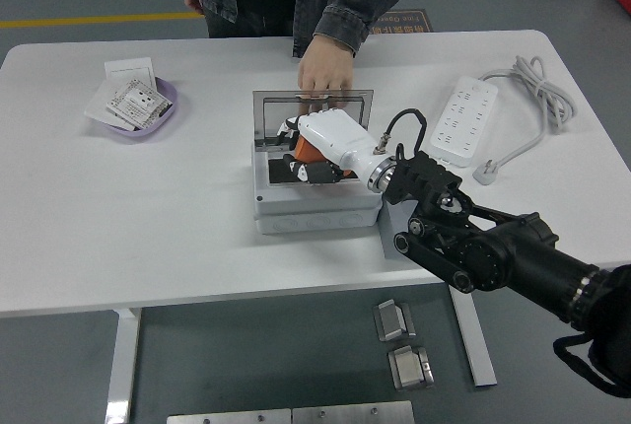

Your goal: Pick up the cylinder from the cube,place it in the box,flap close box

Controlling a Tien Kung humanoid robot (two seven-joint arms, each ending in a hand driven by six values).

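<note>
While the right hand [314, 153] sits clamped on the orange cylinder [305, 146] inside the box [315, 209], a late release risks snagging the person's hand-held lid [314, 106].

Just one cam, mounted high on the robot's side, looking forward and down across the whole white worktop [148, 207].
</note>
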